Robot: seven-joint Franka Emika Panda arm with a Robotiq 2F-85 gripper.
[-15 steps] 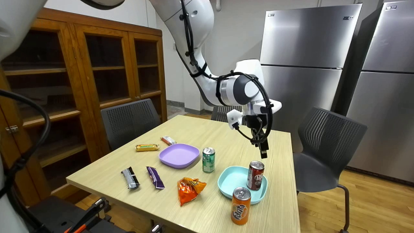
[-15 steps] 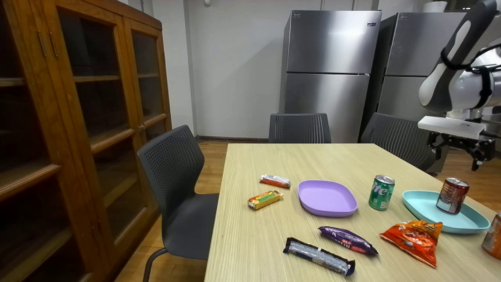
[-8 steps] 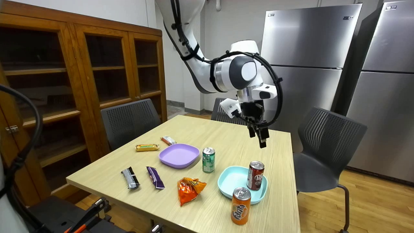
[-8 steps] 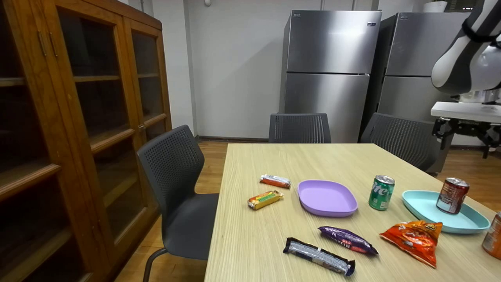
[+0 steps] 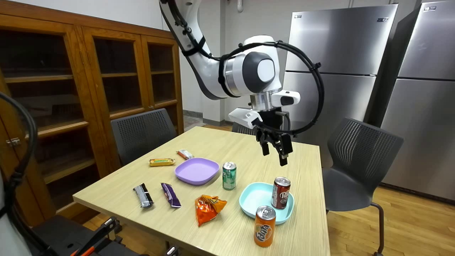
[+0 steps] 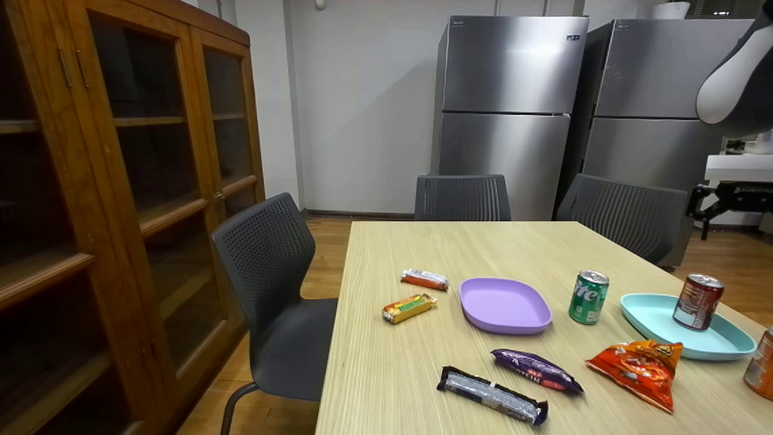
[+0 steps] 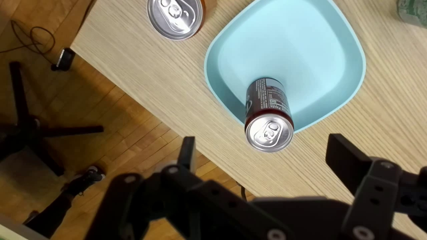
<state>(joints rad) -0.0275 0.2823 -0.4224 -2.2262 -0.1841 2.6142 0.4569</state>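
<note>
Against a second ago, the gripper (image 5: 274, 155) is raised and shifted left in an exterior view. From left to right, "TEIN" is read on a purple bar (image 6: 537, 370), "ite" on a green can (image 6: 589, 297), "Fanta" on an orange can (image 5: 265, 227) and part of "Dr Pepper" on a maroon can (image 5: 280, 193). The maroon can, shiny and silver-topped, is stood upright in the far right part of a blue plate (image 7: 293, 43), lower than the gripper, whose jaws are spread wide with nothing held between them.
</note>
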